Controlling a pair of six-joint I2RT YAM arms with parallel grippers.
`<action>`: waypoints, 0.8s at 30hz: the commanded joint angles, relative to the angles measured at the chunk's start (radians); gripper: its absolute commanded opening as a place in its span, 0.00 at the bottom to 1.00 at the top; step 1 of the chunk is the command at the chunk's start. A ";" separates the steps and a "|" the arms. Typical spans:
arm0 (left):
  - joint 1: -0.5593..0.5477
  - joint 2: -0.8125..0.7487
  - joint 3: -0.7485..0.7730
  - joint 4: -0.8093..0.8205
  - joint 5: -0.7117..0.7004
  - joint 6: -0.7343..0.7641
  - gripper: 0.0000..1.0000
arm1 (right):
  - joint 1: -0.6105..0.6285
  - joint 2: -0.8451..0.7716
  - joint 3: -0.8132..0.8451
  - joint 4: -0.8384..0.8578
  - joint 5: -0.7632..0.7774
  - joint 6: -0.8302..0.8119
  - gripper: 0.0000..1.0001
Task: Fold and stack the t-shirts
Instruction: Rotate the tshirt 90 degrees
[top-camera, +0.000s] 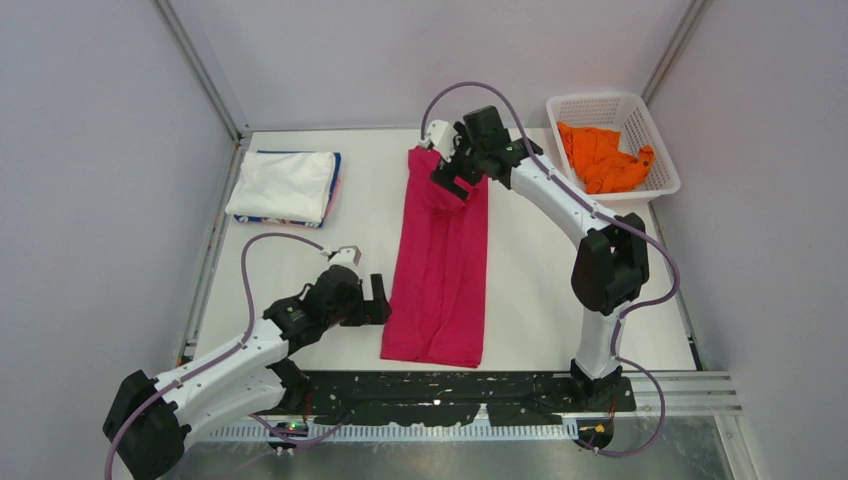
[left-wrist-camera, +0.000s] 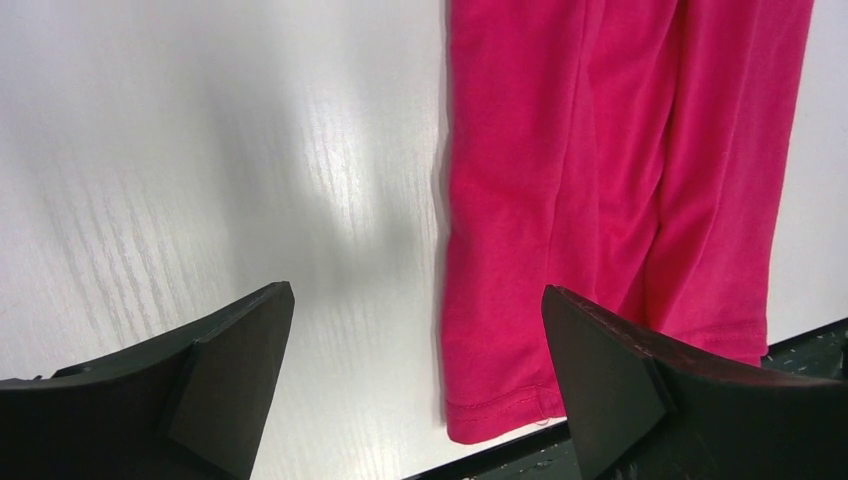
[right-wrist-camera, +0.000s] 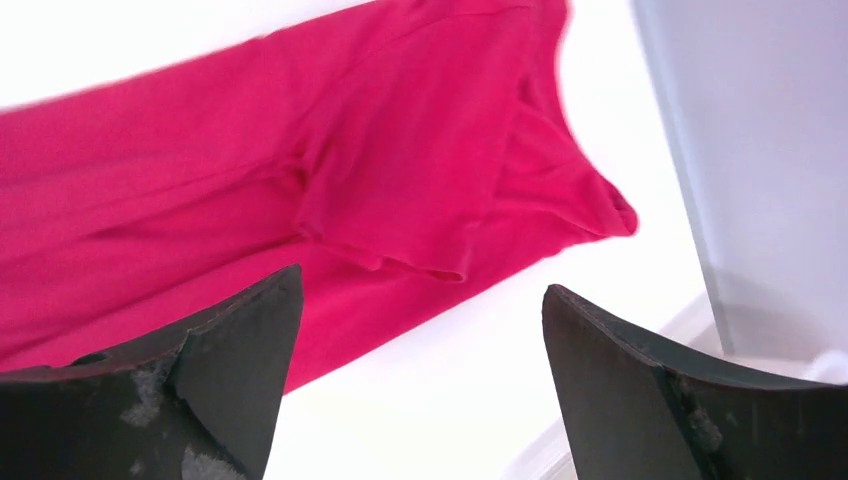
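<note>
The pink shirt (top-camera: 440, 270) is judged limp and light, best taken at its hem corners by the desk's near edge; left gripper (top-camera: 376, 300) and right gripper (top-camera: 452, 183) are found spread apart, empty.

Long magenta-pink cloth shirt (top-camera: 440, 270) splits the white table (top-camera: 540, 300) down the middle. Bare lane left of it, up to the folded white-topped shirt stack (top-camera: 283, 186) far left. Right lane: right arm (top-camera: 545, 185) crosses above it; white plastic lattice basket (top-camera: 592, 98) blocks the far-right corner.

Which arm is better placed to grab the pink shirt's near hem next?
Probably left: the left fingers sit open beside the near hem of the pink shirt, while the right fingers hover open over its far end.
</note>
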 joint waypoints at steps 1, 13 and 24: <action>0.005 -0.017 0.038 0.064 0.037 0.023 1.00 | -0.095 0.051 0.083 0.069 -0.025 0.274 0.98; 0.006 0.037 0.059 0.078 0.058 0.030 1.00 | -0.276 0.442 0.567 -0.208 -0.308 0.707 0.73; 0.005 0.057 0.047 0.102 0.066 0.039 1.00 | -0.276 0.523 0.542 -0.206 -0.303 0.746 0.61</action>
